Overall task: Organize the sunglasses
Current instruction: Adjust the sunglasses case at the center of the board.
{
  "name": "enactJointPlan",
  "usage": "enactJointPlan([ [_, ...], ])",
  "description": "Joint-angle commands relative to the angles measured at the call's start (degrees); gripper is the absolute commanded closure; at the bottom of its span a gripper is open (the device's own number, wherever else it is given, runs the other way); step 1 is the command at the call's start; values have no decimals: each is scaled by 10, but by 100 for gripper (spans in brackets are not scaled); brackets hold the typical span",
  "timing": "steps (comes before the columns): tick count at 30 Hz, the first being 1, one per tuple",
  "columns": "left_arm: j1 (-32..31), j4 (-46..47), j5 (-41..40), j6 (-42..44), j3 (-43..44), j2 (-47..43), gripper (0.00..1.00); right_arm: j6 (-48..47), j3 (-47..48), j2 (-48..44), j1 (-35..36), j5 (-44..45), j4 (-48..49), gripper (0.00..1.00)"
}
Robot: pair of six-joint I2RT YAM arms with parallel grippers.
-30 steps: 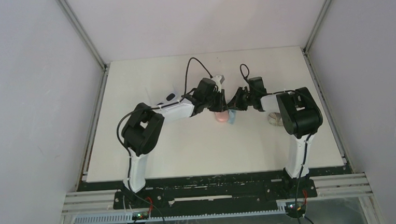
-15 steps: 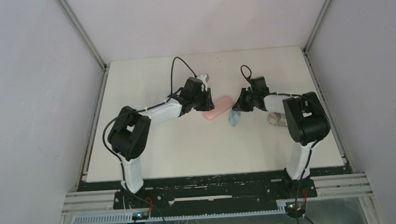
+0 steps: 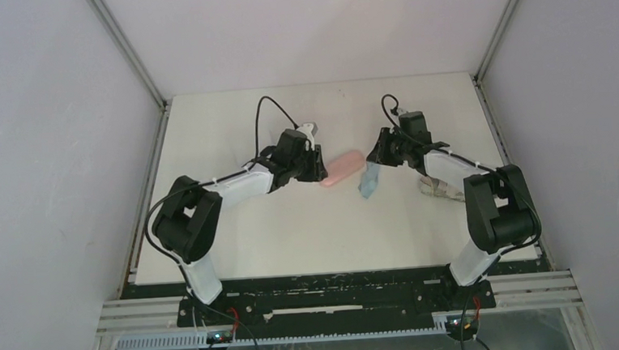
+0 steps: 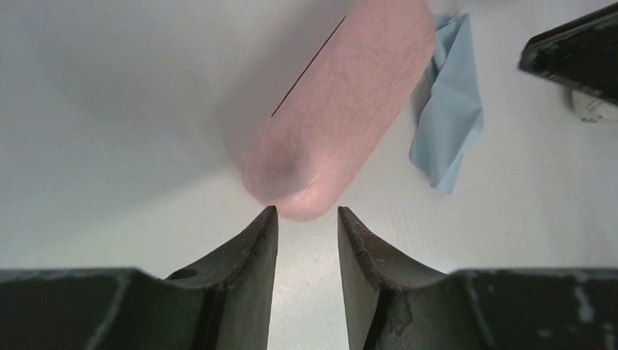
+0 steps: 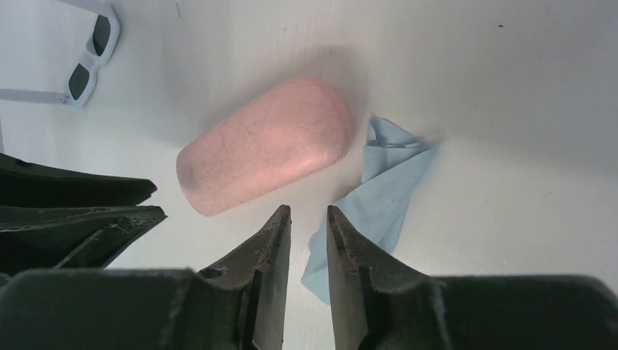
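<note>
One pair, the white sunglasses [image 5: 91, 52], looks light, brittle — grip its bridge; left tool [image 4: 306, 217] and right tool [image 5: 307, 216] gape narrowly, empty.

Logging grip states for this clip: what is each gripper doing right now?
Left gripper: open, holding nothing.
Right gripper: slightly open, holding nothing.

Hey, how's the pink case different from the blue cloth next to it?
The case is pink; the cloth is light blue. The case is a rounded, bulky shell, shut; the cloth is thin and flat, loosely folded. The case looks the larger of the two. Both lie side by side on the white table.
</note>
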Motion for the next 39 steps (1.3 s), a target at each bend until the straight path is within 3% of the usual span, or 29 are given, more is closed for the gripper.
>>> enactJointPlan([
  [1, 2, 24, -21, -1, -39, -32, 60, -31, 4, -25, 13, 16, -3, 74],
  [9, 3, 15, -102, -11, -88, -38, 67, 4, 9, -18, 70, 49, -13, 66],
  [17, -1, 35, -76, -7, -65, 11, 66, 43, 19, 25, 78, 55, 2, 63],
  [22, -11, 36, -65, 3, -36, 33, 63, 60, 26, 51, 72, 38, 24, 53],
  [39, -65, 41, -23, 37, 0, 46, 59, 79, 53, 56, 73, 68, 21, 37],
])
